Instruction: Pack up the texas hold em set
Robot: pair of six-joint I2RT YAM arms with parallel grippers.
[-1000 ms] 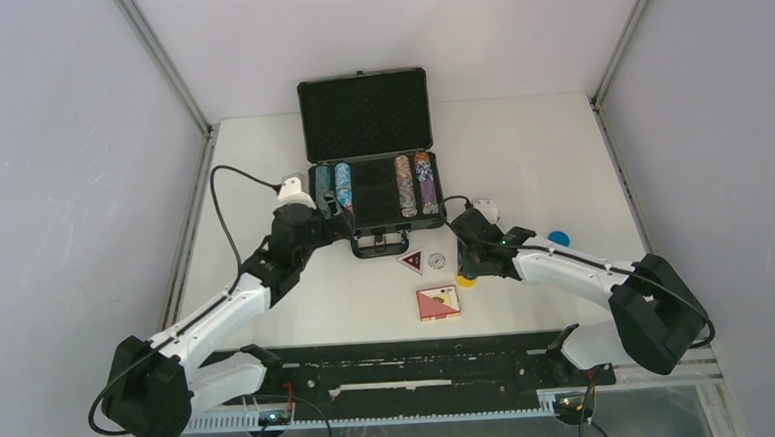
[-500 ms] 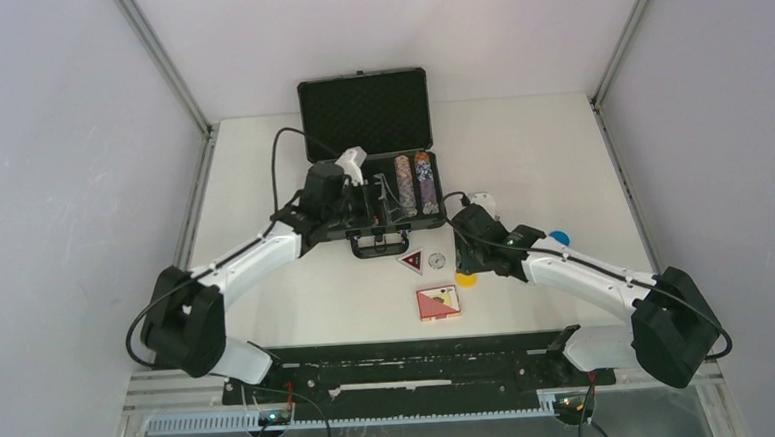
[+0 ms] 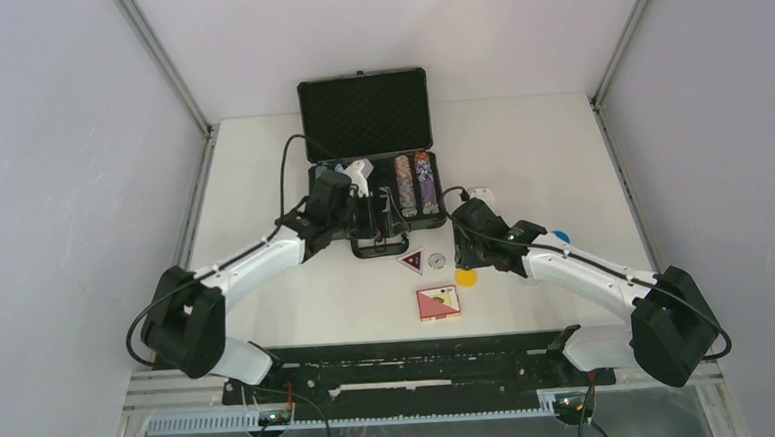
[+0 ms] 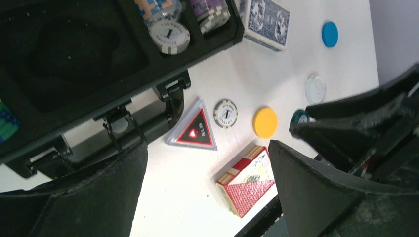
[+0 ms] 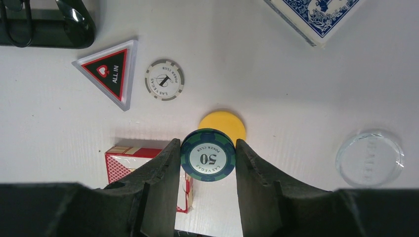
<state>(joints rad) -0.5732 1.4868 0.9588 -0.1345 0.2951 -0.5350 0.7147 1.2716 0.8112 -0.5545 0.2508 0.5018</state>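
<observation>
The black briefcase point(image 3: 364, 113) lies open at the table's far side, with rows of poker chips point(image 3: 414, 184) in its right foam slots. My left gripper point(image 3: 381, 207) hangs open and empty over the case's front edge and handle point(image 4: 123, 129). My right gripper point(image 5: 208, 155) is shut on a green "50" chip point(image 5: 208, 154), held just above the yellow round button point(image 5: 225, 122). On the table lie the red card deck point(image 3: 438, 303), the triangular "ALL IN" button point(image 5: 109, 71), a white chip point(image 5: 164, 79), the blue deck point(image 5: 316, 17) and a clear round button point(image 5: 369, 158).
A blue round button point(image 3: 560, 237) lies behind my right arm. The case's middle foam pocket point(image 4: 74, 49) holds nothing. A black rail point(image 3: 411, 362) runs along the near table edge, just in front of the red deck.
My left arm has swung from the case's left side to over its front middle. My right gripper has risen a little with the chip.
</observation>
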